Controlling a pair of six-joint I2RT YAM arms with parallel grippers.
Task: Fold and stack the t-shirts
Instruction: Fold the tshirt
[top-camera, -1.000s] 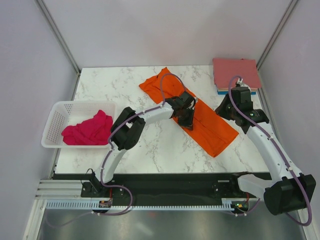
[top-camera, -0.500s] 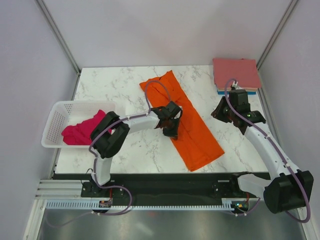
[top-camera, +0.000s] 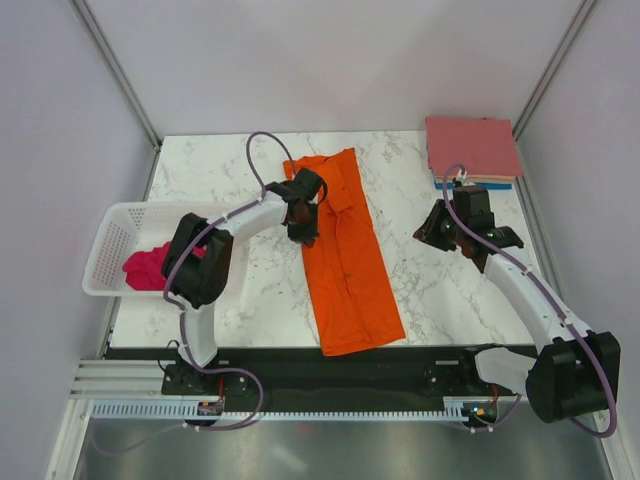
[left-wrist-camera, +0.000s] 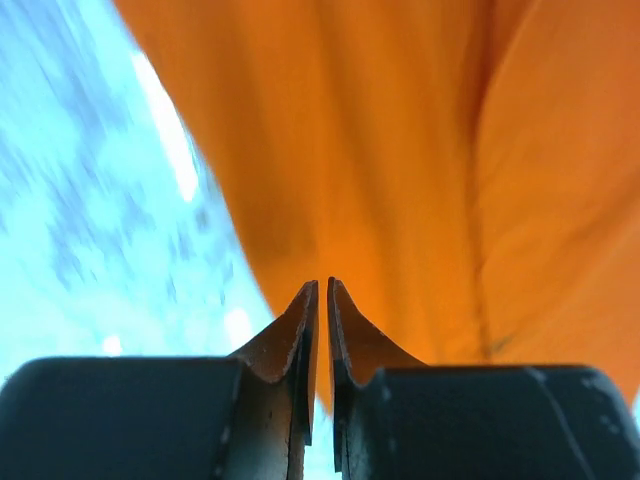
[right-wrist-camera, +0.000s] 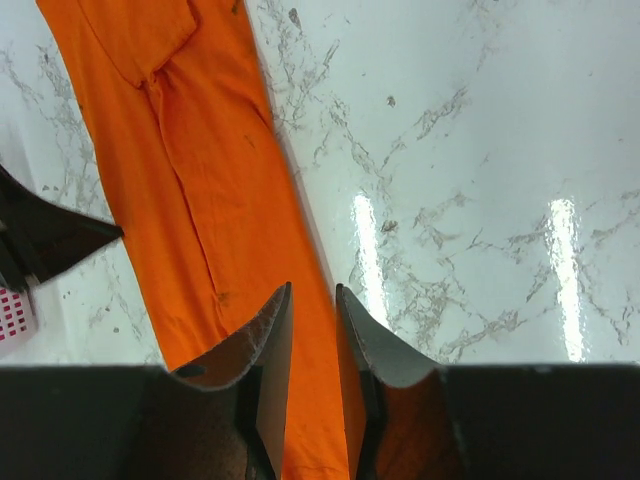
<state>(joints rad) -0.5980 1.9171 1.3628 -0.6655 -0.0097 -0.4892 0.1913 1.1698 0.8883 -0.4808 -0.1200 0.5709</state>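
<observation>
The bright orange t-shirt lies on the marble table as a long narrow strip, running from the back middle to the front edge. My left gripper is at its left edge near the far end, with the jaws shut just above the cloth. My right gripper hovers over bare table to the right of the shirt, jaws slightly apart with nothing between them. A magenta-pink t-shirt lies crumpled in the basket. Folded t-shirts, salmon-pink on top with a blue edge below, are stacked at the back right.
A white mesh basket stands at the table's left edge. The table has frame posts and walls on both sides. The shirt's near end reaches the black front rail.
My left gripper swung left and back, dragging the orange shirt from a diagonal lie to nearly straight front-to-back. The right gripper drifted slightly left.
</observation>
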